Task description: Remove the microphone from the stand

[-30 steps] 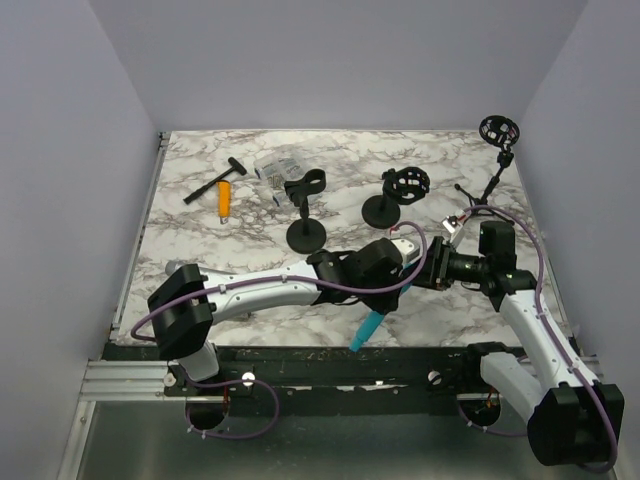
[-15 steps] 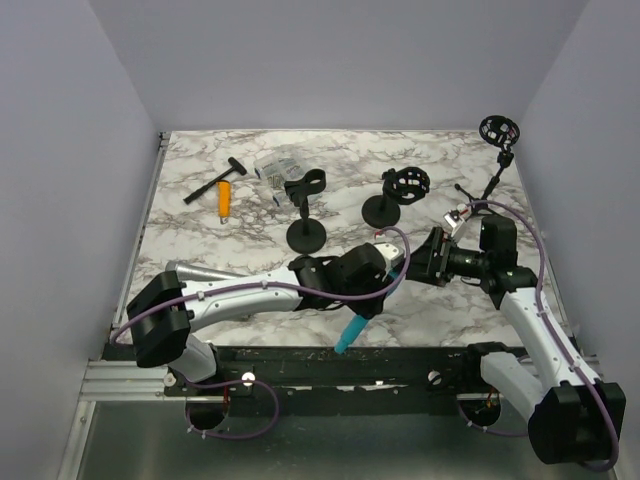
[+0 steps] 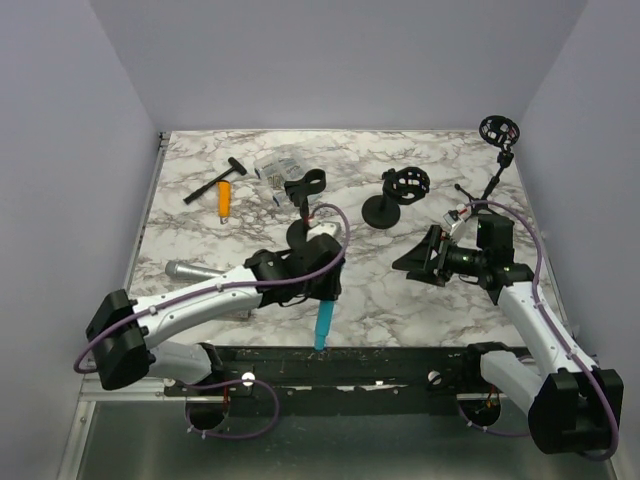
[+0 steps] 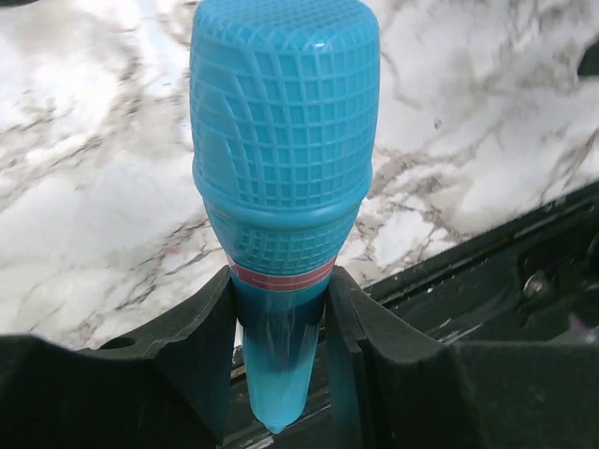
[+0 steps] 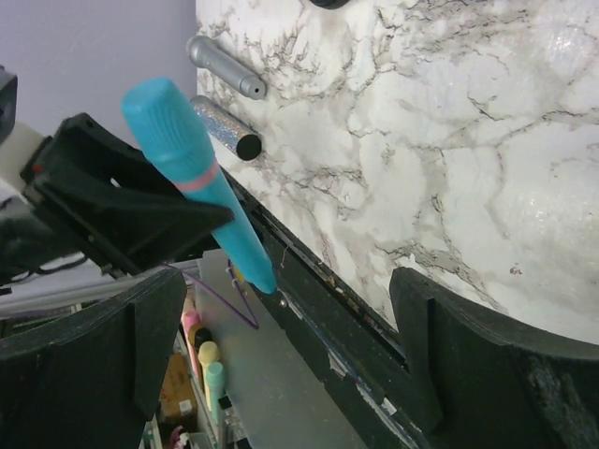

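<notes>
A blue microphone (image 4: 281, 140) with a red band is clamped between the fingers of my left gripper (image 4: 279, 309). From above, its handle (image 3: 323, 325) points down over the table's near edge, under the left gripper (image 3: 322, 278). It is clear of every stand. The nearest stand (image 3: 305, 192), a clip holder on a round base, sits just behind it with nothing in it. My right gripper (image 3: 418, 256) hangs to the right, open and holding nothing. Through its open fingers (image 5: 290, 327) I see the microphone (image 5: 192, 173) apart from it.
A basket-type stand (image 3: 402, 188) and a tall tripod stand (image 3: 498, 132) at the back right hold nothing. Two silver microphones (image 5: 223, 67) lie at the table's front left. A black tool (image 3: 215, 180), an orange piece (image 3: 224, 198) and a clear bag (image 3: 275, 166) lie at the back left. A black rail (image 3: 400, 355) borders the near edge.
The right gripper has opened and let go of the blue microphone. The left arm has swung left, carrying the microphone, whose handle now points toward the near edge.
</notes>
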Tool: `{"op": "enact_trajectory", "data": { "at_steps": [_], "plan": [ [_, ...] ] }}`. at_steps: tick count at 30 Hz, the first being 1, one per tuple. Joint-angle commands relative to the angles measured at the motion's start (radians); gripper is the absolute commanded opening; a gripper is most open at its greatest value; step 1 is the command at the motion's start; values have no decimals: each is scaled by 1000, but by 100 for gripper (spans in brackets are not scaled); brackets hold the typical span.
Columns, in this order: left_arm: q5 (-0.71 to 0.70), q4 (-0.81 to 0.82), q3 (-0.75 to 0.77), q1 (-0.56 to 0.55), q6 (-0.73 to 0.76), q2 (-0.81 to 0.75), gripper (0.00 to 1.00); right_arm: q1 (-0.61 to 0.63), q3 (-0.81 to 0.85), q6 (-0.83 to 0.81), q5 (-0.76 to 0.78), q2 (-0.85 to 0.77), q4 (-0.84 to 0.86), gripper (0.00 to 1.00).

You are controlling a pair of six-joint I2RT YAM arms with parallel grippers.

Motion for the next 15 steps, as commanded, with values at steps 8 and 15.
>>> {"op": "enact_trajectory", "data": {
  "at_steps": [8, 15],
  "plan": [
    [-34, -89, -236, 432, -407, -335, 0, 4, -3, -21, 57, 4, -17, 100],
    [-25, -95, -221, 745, -556, -334, 0, 4, -15, -3, 65, -4, -5, 100]
  ]
}}
